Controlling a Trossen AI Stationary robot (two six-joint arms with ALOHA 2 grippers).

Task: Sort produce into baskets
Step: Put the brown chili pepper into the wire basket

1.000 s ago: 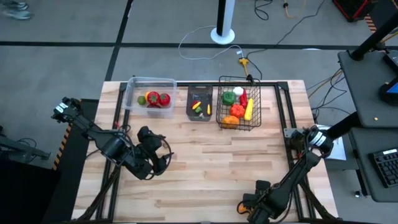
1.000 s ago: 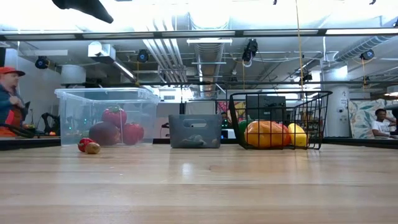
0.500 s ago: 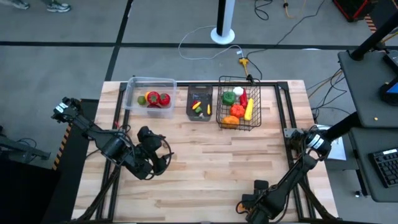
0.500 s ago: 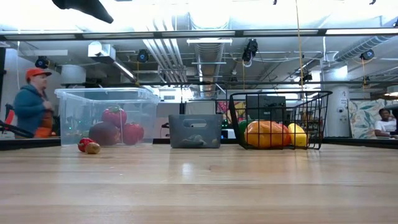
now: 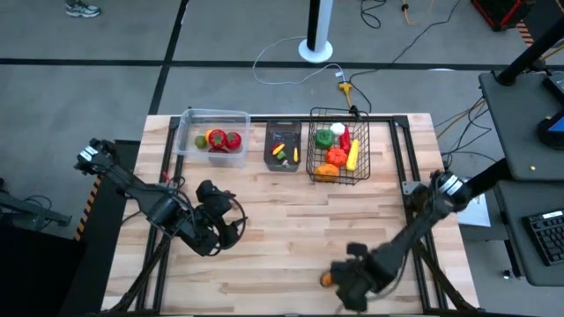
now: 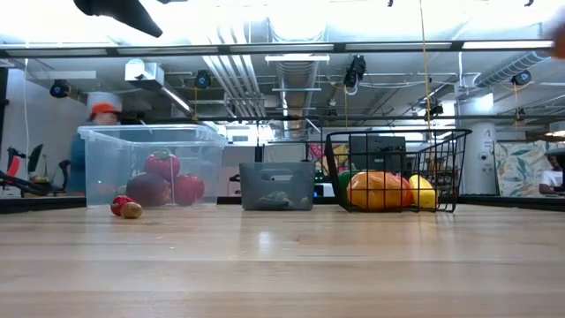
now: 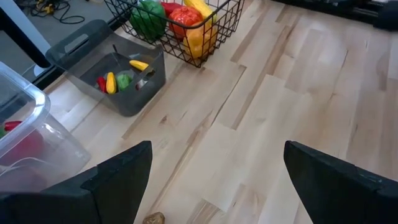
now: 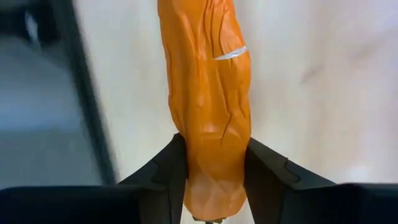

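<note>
We see three baskets lined up at the far side of the table (image 5: 291, 220). Our right fingers (image 8: 214, 171) squeeze a wrinkly orange pepper (image 8: 208, 99). Our left fingers (image 7: 87, 186) are spread wide.

pepper (image 8: 211, 106): orange, wrinkled
wire basket (image 5: 337, 145): black
bin (image 5: 283, 146): dark grey
tub (image 5: 211, 134): clear
table (image 5: 291, 229): pale wood planks
right gripper (image 8: 214, 180): black

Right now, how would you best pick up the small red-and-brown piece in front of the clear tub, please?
Take the small piece across its middle, probably from straight above with the open left gripper: it lies low on bare wood, and the clear tub behind it crowds a level approach. The right gripper holds a pepper.
</note>
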